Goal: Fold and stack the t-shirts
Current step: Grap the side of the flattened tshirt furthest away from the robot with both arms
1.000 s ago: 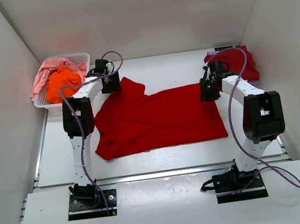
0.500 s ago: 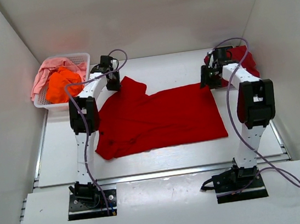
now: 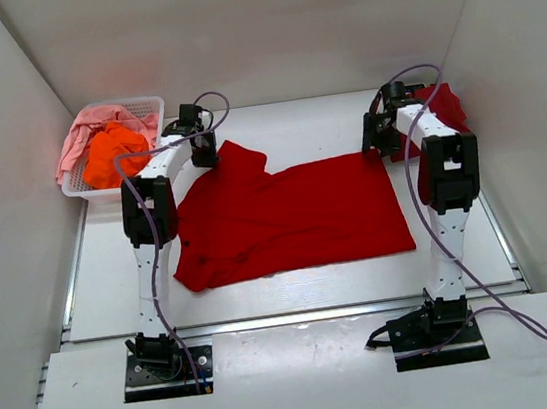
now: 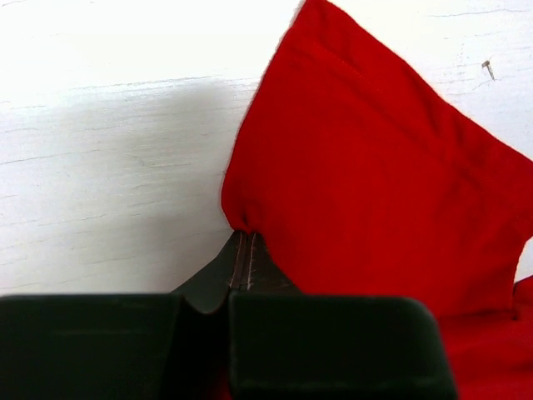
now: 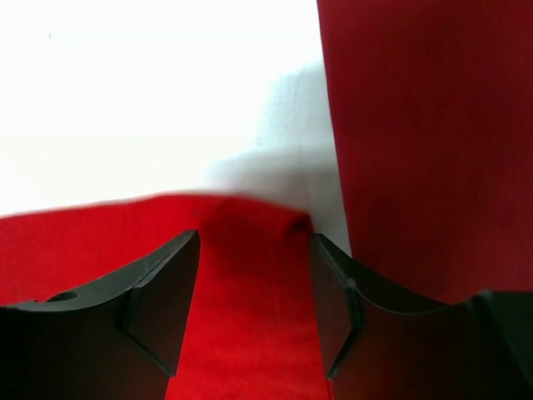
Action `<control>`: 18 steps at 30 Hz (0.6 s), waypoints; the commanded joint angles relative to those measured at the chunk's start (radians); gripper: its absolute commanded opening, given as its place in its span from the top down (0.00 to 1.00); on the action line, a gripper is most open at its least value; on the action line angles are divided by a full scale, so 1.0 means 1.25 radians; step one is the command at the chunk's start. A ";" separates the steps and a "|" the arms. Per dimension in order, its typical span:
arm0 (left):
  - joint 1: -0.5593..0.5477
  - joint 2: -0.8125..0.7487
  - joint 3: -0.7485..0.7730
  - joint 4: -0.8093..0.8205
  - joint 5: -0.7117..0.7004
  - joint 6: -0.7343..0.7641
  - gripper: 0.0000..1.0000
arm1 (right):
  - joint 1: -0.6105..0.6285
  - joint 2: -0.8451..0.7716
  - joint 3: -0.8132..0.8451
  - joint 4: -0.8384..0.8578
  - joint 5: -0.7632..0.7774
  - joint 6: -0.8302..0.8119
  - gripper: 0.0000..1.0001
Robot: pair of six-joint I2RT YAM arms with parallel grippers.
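Since a second ago the right arm has swung farther back toward the far right corner and its fingers have spread, while the left claw (image 3: 204, 153) has closed. In the left wrist view the left claw (image 4: 243, 237) is pinched together on the edge of a sleeve of the bright red cloth t-shirt (image 4: 375, 167), the cloth puckering at the fingertips.

That bright red cloth t-shirt (image 3: 295, 217) lies spread flat across the middle of the white table (image 3: 323, 117), sleeves toward the left.

The right claw (image 3: 383, 136) hangs over the shirt's far right corner. In its wrist view the right claw (image 5: 254, 250) stands apart with the red corner between the two fingers (image 5: 162, 300); nothing is clamped.

Just beyond it, at the far right of the table, sits the darker crimson cloth t-shirt (image 3: 447, 106), folded flat.

At the far left, a white plastic mesh basket (image 3: 145, 107) holds the crumpled orange cloth t-shirt (image 3: 110, 150) and the pale pink cloth t-shirt (image 3: 78, 139), which drapes over its left rim.
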 commanded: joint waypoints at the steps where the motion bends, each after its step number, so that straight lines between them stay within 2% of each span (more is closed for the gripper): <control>1: 0.010 -0.046 -0.033 -0.018 0.005 0.009 1.00 | 0.007 0.032 0.076 -0.045 0.023 0.002 0.47; 4: 0.008 -0.050 -0.039 -0.017 0.010 0.006 1.00 | 0.012 0.062 0.117 -0.066 0.031 -0.003 0.48; 6: 0.008 -0.050 -0.037 -0.018 0.019 0.004 1.00 | 0.013 0.072 0.133 -0.079 0.029 -0.002 0.61; 7: 0.009 -0.055 -0.034 -0.017 0.020 0.004 1.00 | 0.015 0.076 0.138 -0.082 0.025 -0.008 0.85; 8: 0.014 -0.050 -0.034 -0.020 0.026 0.003 1.00 | 0.014 0.080 0.135 -0.086 0.025 -0.008 0.98; 14: 0.026 -0.084 -0.043 -0.018 0.041 0.010 1.00 | 0.018 0.054 0.131 -0.060 0.035 -0.044 1.00; 18: 0.042 -0.182 -0.119 0.010 0.041 0.011 1.00 | 0.041 -0.031 0.074 -0.034 0.050 -0.095 1.00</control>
